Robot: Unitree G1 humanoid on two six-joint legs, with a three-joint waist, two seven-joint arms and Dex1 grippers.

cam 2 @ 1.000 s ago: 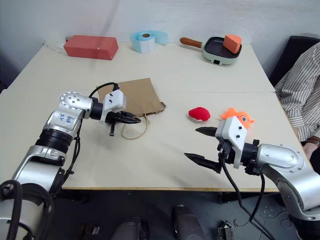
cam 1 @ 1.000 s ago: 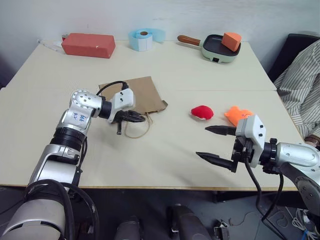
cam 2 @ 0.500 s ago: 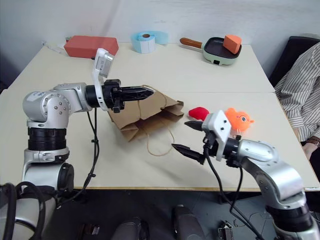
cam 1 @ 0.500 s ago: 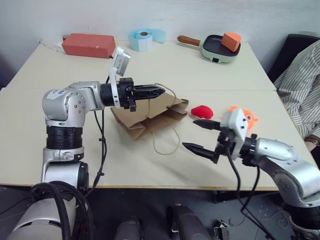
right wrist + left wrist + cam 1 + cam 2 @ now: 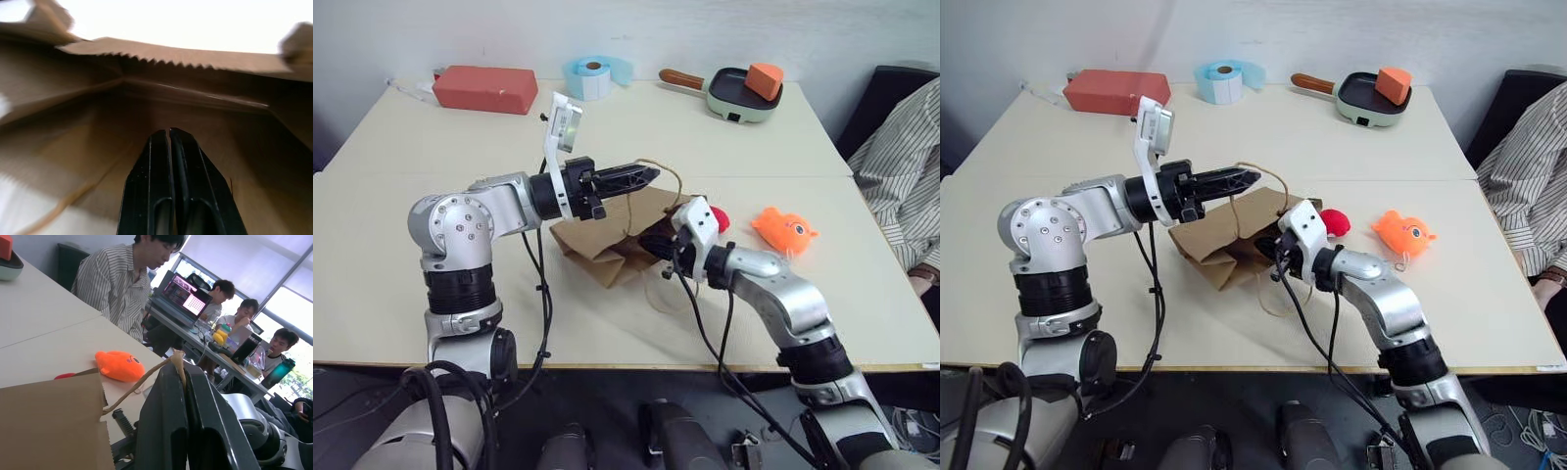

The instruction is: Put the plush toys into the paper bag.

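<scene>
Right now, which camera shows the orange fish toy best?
The right eye view: the orange fish lies whole on the table, eye showing. The left eye view shows much the same; the left wrist view shows it side-on, beyond the paper bag.

Silver arms, blk cables, blk claws (image 5: 646, 176)

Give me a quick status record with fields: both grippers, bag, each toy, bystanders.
left gripper: shut on the cord handle, holding the paper bag partly up, its lower part still on the table
right gripper: fingers shut, tips inside the bag's mouth, holding nothing visible
paper bag: partly lifted, mouth facing the right arm, lower part resting on the table
red toy: on the table, just beyond the bag's mouth, not in
orange fish: on the table, apart from the bag
person: seated at the table's right edge
</scene>
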